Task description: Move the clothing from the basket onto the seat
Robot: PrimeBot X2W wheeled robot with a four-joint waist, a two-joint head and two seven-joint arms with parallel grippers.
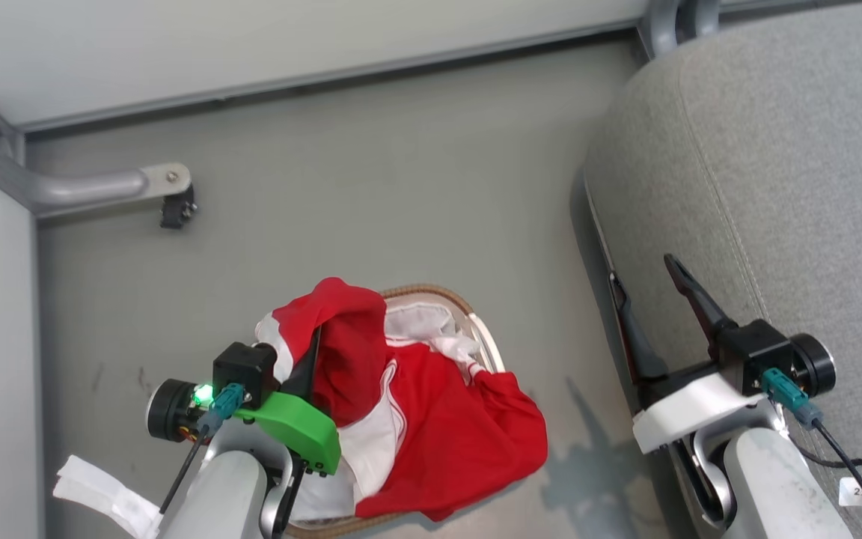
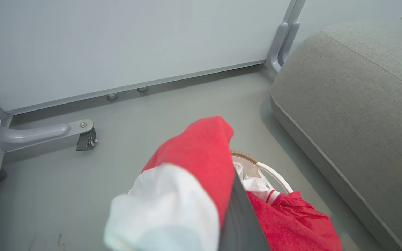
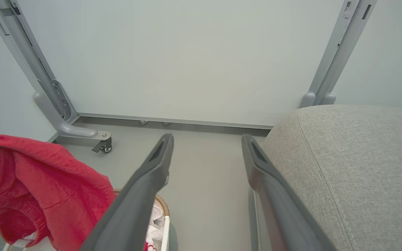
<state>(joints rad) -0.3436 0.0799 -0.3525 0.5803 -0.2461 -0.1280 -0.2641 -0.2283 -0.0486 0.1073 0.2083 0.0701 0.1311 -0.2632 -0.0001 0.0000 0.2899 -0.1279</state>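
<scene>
Two grippers are in play. Your left gripper (image 1: 313,352) is closed on a fold of the soft bright red clothing with white panels (image 1: 438,427). It holds that fold above the oval white perforated plastic basket with a brown woven rim (image 1: 431,290). The rest of the fabric lies heaped in the basket and spills over its near rim. Your right gripper (image 1: 643,271) stands with its jaws wide apart, holding nothing, just beside the edge of the large grey fabric-upholstered seat (image 1: 775,187). No clothing is on the seat yet.

Hazards from here:
1. Trailing fabric may snag on the rim and drag or tip the basket as you lift.
2. The white cloth (image 1: 420,322) in the basket is part of the clothing and must come up with it.
3. The pinch takes only a fold, so the hanging weight may pull it free mid-transfer.
4. Hanging fabric may catch on the open right gripper, which stands between the basket and the seat.
</scene>
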